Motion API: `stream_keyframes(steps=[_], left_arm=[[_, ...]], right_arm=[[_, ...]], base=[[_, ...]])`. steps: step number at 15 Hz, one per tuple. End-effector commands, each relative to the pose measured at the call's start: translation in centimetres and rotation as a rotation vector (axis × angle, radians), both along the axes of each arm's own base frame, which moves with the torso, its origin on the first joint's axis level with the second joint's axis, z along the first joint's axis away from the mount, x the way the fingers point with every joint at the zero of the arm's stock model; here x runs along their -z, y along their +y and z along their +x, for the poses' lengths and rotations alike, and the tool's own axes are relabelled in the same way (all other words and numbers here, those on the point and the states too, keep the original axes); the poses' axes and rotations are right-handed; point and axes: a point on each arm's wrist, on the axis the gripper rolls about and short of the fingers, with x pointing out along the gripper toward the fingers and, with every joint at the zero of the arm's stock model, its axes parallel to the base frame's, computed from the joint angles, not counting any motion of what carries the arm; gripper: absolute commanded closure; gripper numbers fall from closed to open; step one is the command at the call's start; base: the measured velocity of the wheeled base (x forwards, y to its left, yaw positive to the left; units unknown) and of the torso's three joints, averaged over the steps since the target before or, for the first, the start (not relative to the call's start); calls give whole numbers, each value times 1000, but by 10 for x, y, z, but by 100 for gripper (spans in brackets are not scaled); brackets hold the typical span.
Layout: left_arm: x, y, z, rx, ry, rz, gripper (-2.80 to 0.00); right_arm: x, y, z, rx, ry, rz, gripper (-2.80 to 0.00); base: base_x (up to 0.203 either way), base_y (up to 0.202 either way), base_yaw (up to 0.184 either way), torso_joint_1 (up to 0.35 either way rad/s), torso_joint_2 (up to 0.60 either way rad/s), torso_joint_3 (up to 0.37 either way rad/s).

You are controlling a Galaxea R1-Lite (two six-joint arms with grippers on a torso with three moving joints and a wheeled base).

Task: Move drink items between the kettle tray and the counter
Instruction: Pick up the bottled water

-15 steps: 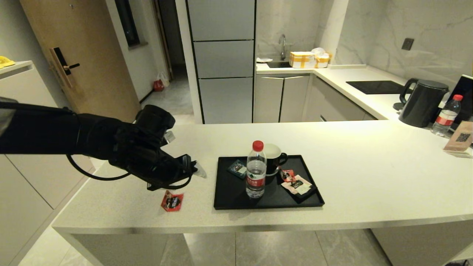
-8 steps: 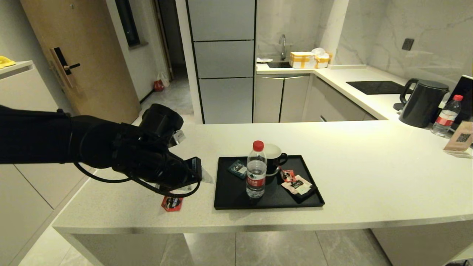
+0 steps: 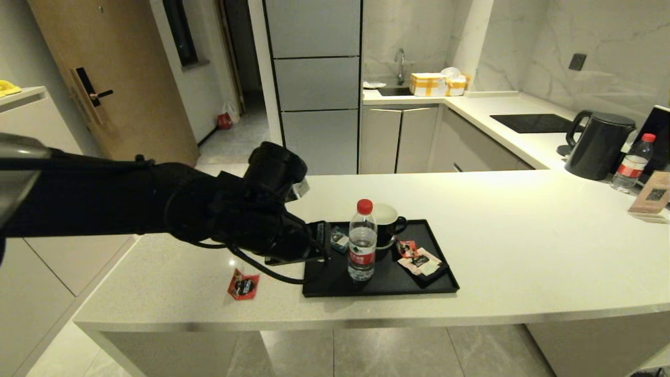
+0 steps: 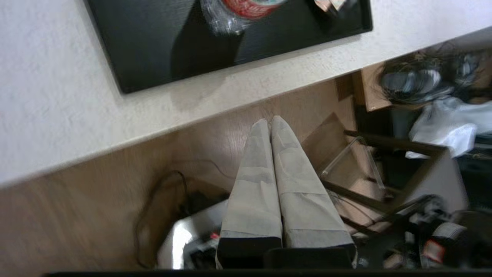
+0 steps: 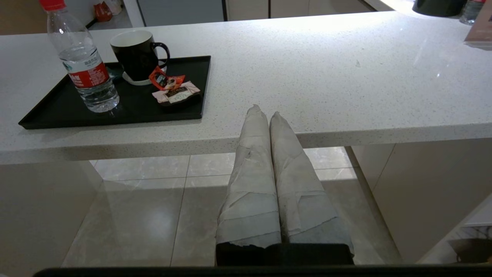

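On the pale counter (image 3: 523, 241) lies the black kettle tray (image 3: 384, 283). The clear water bottle (image 3: 362, 241) with red cap stands upright on the tray. One red sachet (image 3: 243, 285) lies on the counter left of the tray. Another red sachet (image 3: 407, 247) lies on the tray beside the mug. My left arm's wrist (image 3: 293, 238) hovers over the tray's left edge, just left of the bottle. The left gripper (image 4: 269, 120) is shut and empty. My right gripper (image 5: 265, 113) is shut and empty, held well above counter height at the counter's front edge.
A black mug (image 3: 388, 224), a teal sachet (image 3: 339, 239) and a pale pink sachet (image 3: 426, 265) also sit on the tray. At the far right stand a black kettle (image 3: 599, 145), a second bottle (image 3: 632, 165) and a card stand (image 3: 651, 195).
My left arm has swung right, from above the red sachet on the counter to the tray's left edge. The sachet stays on the counter, and the bottle has not moved.
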Motion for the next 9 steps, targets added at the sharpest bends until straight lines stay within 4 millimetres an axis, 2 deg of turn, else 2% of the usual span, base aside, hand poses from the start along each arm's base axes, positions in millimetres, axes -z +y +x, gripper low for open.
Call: stream_keyframes(steps=[1,4,6,8,9], left_arm=[[18,-11,11,26,-9,21,0],[41,-21,28,86,-138,8,0],[65,-28,42,81,-195,33,0],[74,-29,49,63,-240,65,0],[86,-30,57,62,-280,106,-280]], right_arm=[[0,0,0,0,3,0,0],[0,0,0,0,3,0,0],[0,0,0,0,3,0,0],[0,0,0,0,3,0,0],[0,0,0,0,3,0,0]], base=[[0,0,0,0,0,0],[0,0,0,0,0,0],[0,0,0,0,0,0],[0,0,0,0,0,0],[0,0,0,0,0,0]])
